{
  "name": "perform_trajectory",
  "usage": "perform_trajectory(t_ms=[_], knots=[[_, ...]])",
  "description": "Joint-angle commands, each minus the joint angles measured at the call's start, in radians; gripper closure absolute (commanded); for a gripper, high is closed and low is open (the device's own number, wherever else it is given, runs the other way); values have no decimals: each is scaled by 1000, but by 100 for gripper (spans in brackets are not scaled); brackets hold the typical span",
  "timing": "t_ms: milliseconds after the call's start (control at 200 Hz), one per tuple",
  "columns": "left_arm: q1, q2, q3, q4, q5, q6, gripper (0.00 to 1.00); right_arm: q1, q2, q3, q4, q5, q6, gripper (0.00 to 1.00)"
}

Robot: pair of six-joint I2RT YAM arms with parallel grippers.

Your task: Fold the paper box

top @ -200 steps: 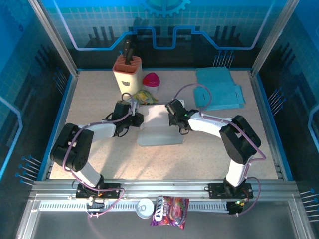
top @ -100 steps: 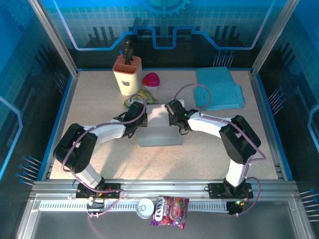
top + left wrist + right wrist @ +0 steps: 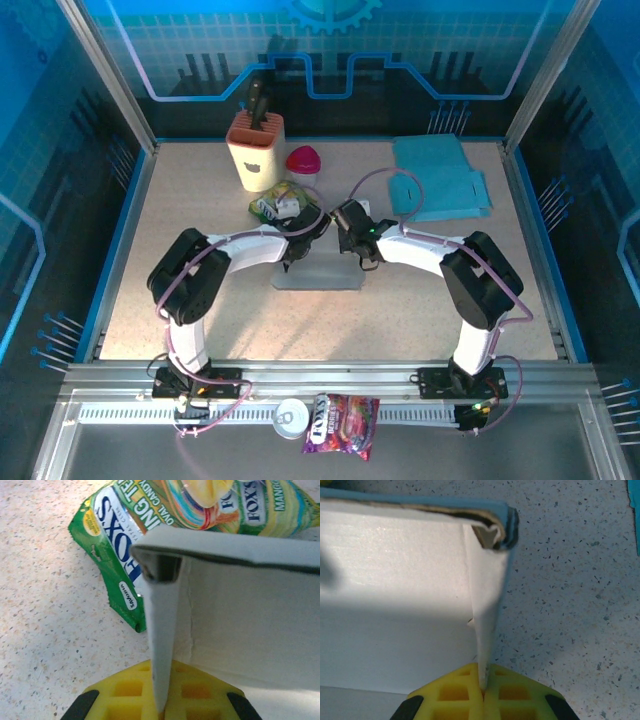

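A white paper box (image 3: 318, 274), partly folded, lies at the middle of the speckled table (image 3: 180, 200), between the two arms. The left gripper (image 3: 303, 234) is clenched on the box's upright left side flap, whose thin edge is pinched between yellow pads in the left wrist view (image 3: 160, 707). The right gripper (image 3: 353, 236) pinches the right side flap the same way (image 3: 483, 692). A green Fox's candy bag (image 3: 281, 200) lies just behind the box. Farther back stand a knife block (image 3: 256, 150) and, to the right, flat blue sheets (image 3: 440, 178).
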Motion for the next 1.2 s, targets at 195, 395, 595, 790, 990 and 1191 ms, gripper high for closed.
perform_trajectory(t_ms=[195,395,595,790,990,1191], knots=[[-45,54,18,-96,-102,-104,100,0,29,-21,-16,-98,0,100],[-45,19,-46,-16,-100,-27,100,-44,1,-78,90,-171,-69,100],[-45,31,-35,-7,-97,7,100,-58,0,-69,103,-205,-107,86],[-45,25,-37,1,-95,17,100,-81,3,-77,112,-208,-102,78],[-45,26,-38,10,-95,33,100,-96,-3,-54,105,-210,-115,77],[-45,29,-35,17,-92,49,100,-99,-22,-36,98,-207,-124,77]])
